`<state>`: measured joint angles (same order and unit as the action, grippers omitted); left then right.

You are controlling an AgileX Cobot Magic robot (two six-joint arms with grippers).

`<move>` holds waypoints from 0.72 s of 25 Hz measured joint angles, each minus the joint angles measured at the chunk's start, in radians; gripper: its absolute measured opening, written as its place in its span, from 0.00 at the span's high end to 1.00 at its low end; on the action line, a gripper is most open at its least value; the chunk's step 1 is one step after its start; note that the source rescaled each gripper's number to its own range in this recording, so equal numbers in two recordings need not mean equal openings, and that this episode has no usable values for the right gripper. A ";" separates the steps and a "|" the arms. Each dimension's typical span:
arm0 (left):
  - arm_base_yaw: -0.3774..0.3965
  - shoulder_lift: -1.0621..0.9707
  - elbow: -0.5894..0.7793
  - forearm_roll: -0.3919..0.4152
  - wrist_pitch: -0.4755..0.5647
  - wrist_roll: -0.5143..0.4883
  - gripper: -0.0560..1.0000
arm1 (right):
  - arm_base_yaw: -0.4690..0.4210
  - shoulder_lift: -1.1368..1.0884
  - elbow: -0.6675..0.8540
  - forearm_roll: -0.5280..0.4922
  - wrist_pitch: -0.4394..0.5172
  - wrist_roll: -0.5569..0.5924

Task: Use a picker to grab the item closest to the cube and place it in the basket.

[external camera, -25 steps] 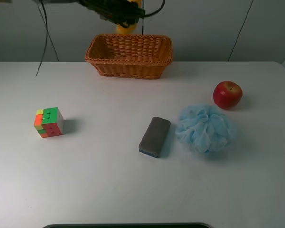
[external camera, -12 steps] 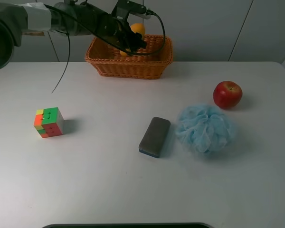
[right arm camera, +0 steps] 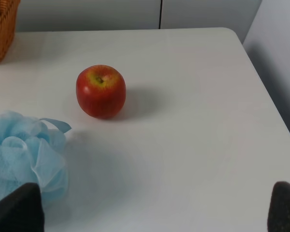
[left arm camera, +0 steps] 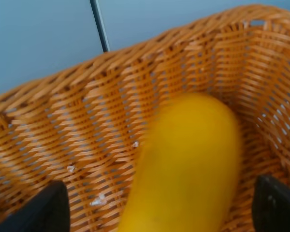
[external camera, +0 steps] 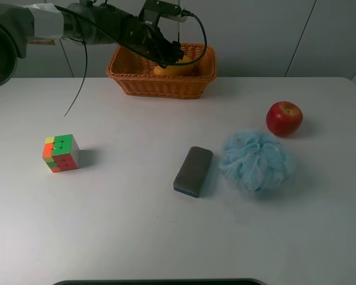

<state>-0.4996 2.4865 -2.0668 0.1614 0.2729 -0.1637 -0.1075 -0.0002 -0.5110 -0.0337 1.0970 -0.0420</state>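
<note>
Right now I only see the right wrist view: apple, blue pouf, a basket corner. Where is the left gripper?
Observer: The left gripper is over the basket.
Operator: Holding anything?
Observer: No. Its jaws stand wide apart; a yellow item is in the basket below.
Operator: What else is out there?
Observer: A cube far left, a gray block beside the pouf.

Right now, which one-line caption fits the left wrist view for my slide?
A blurred yellow item inside the wicker basket, framed by the open left gripper.
</note>
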 joint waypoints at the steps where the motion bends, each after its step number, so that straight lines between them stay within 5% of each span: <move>1: 0.000 0.000 0.000 0.000 0.000 0.000 0.05 | 0.000 0.000 0.000 0.000 0.000 0.000; 6: 0.000 -0.015 0.000 -0.001 0.083 -0.009 0.05 | 0.000 0.000 0.000 0.000 0.000 0.000; 13: -0.008 -0.256 0.000 0.060 0.436 0.005 0.02 | 0.000 0.000 0.000 0.000 0.000 0.000; 18: -0.064 -0.581 0.000 0.119 0.789 0.012 0.01 | 0.000 0.000 0.000 0.000 0.000 0.000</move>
<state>-0.5638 1.9054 -2.0668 0.2804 1.0618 -0.1520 -0.1075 -0.0002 -0.5110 -0.0337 1.0970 -0.0420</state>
